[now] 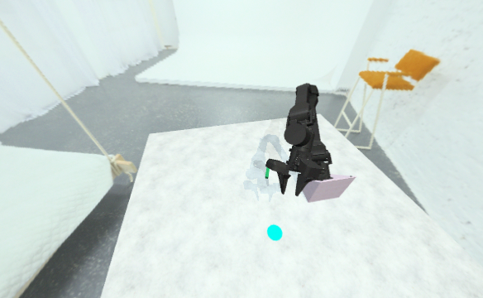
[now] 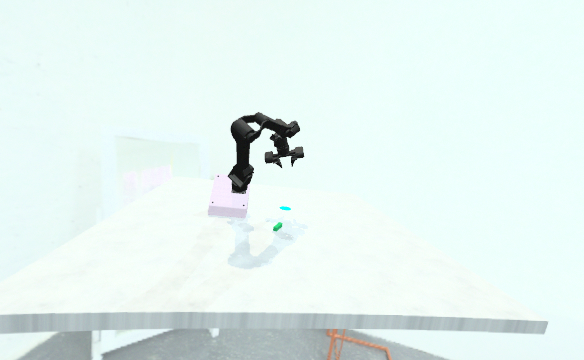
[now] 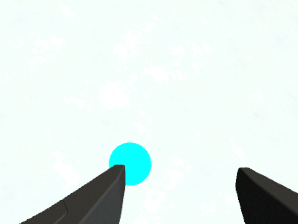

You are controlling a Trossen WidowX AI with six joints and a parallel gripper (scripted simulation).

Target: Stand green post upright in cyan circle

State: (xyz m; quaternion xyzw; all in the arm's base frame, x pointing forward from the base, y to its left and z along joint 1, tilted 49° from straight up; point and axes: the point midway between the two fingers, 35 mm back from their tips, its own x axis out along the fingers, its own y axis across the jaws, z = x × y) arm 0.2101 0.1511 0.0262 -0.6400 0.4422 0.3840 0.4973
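Green post (image 2: pixel 277 226) was seen lying flat on the white table (image 2: pixel 122 270), near the cyan circle (image 2: pixel 285 208) but outside it. The gripper (image 2: pixel 284 161) was held high above the table, fingers pointed downward, about half open, with nothing gripped between them. In the wrist view the cyan circle (image 3: pixel 131 163) was seen beside one dark fingertip (image 3: pixel 113 179).

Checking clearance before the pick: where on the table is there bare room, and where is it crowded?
Bare stretches: the near end of the table past the cyan circle, and the side away from the pink base. Crowded only by the base: the green post lies there with the open, empty gripper hanging above. Post and circle lie apart.
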